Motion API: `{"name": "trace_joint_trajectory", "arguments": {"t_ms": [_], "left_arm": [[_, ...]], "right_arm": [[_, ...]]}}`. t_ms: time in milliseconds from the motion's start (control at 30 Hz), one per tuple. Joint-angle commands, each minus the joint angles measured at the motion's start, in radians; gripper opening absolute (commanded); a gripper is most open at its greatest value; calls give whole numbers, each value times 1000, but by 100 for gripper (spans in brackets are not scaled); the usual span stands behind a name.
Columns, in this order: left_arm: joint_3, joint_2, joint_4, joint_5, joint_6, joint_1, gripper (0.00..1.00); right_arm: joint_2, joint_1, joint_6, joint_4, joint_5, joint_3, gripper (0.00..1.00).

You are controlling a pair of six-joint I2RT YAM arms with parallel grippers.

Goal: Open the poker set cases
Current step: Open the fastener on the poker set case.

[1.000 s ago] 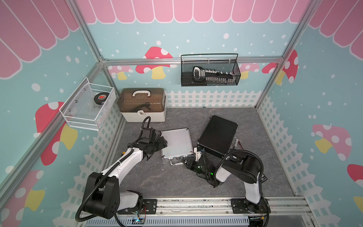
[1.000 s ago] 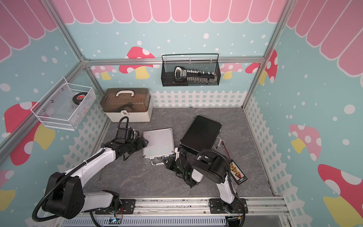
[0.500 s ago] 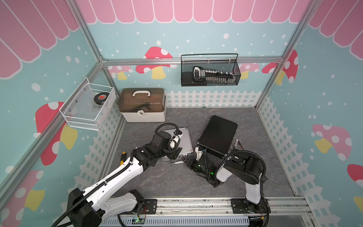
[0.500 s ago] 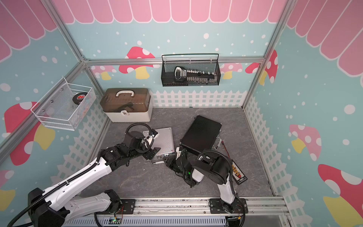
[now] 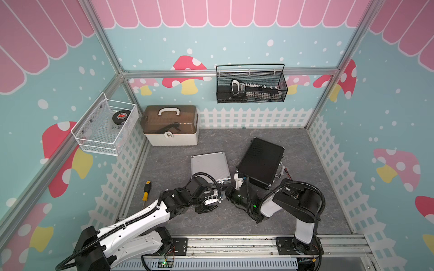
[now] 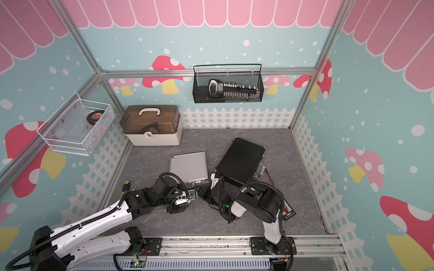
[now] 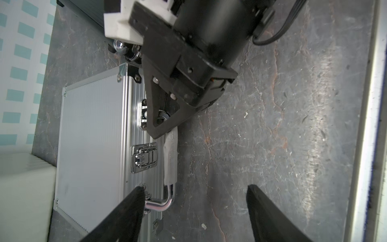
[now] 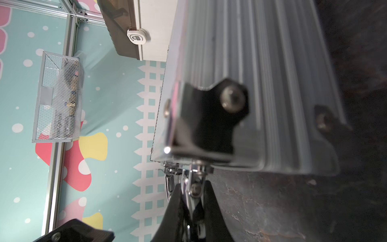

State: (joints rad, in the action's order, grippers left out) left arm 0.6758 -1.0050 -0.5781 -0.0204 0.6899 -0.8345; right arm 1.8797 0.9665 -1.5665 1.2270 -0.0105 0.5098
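Left wrist, silver case (image 7: 90, 136) beside spread fingers (image 7: 129, 213)

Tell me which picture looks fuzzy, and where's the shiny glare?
Right wrist view: the silver case sits too near, so its corner blurs. Left wrist view: light glares off the grey floor. Both top views: sharp, evenly lit.
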Motion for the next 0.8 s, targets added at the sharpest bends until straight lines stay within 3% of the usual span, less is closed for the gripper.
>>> {"name": "trace_joint_trajectory", "arguments": {"t_ms": [0,767], "left_arm": [[-33,-6,137,-85,46,-6,78],[-51,-161,292,-189,63,8,77]], "right_arm": [[-42,-1,-6,100,-1,2,0],[-67,1,0,130,6,-11,0]]}}
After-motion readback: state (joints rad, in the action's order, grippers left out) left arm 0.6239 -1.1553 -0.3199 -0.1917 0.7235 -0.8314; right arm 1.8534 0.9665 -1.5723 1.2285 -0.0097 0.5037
